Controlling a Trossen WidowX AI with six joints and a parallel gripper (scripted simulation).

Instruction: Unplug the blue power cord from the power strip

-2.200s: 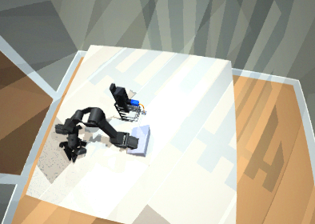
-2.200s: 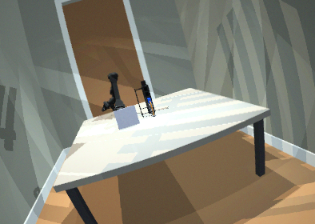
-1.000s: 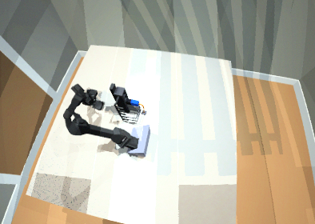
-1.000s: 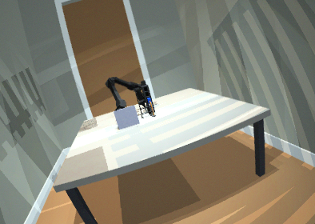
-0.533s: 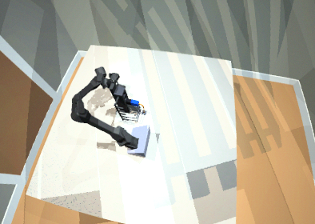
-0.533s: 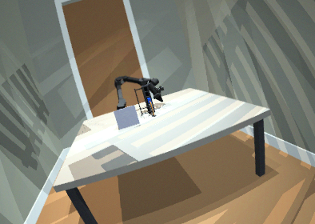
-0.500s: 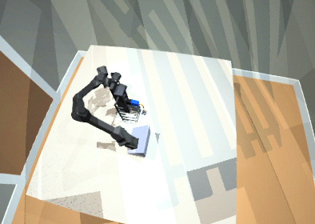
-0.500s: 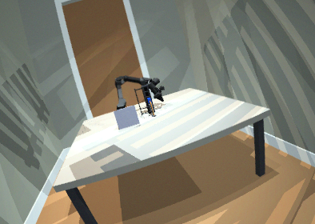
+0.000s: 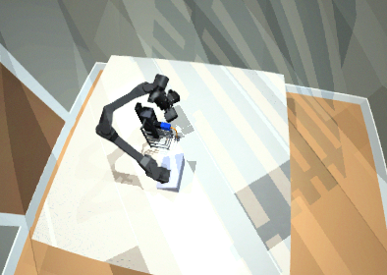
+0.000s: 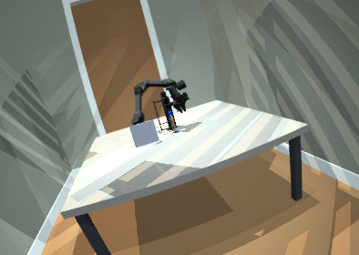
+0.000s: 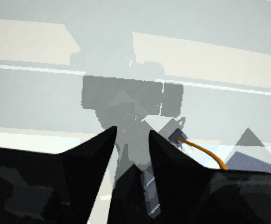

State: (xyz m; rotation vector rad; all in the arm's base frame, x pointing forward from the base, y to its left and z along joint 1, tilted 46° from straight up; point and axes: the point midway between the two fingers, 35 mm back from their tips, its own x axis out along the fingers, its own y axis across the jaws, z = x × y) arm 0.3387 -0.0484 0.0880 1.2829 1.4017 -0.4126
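One pincer (image 9: 172, 113) hangs in the air above the power strip (image 9: 147, 116), its two fingers set partly apart with a narrow gap and nothing between them. In the wrist view only the pale table (image 11: 46, 45) and shadows show through that gap, and the fingers touch neither plug, cord nor strip.

The blue plug (image 9: 164, 126) sits just beside the power strip, on the right as seen from above, and appears seated in the strip. From above, its long axis runs out from the strip's face toward the table's right-hand edge. In the exterior view the plug (image 10: 171, 117) shows as a small upright blue shape beside the dark rack (image 10: 159, 115) that carries the strip. A thin orange cord (image 11: 203, 152) curves away from the plug; where it ends cannot be made out.
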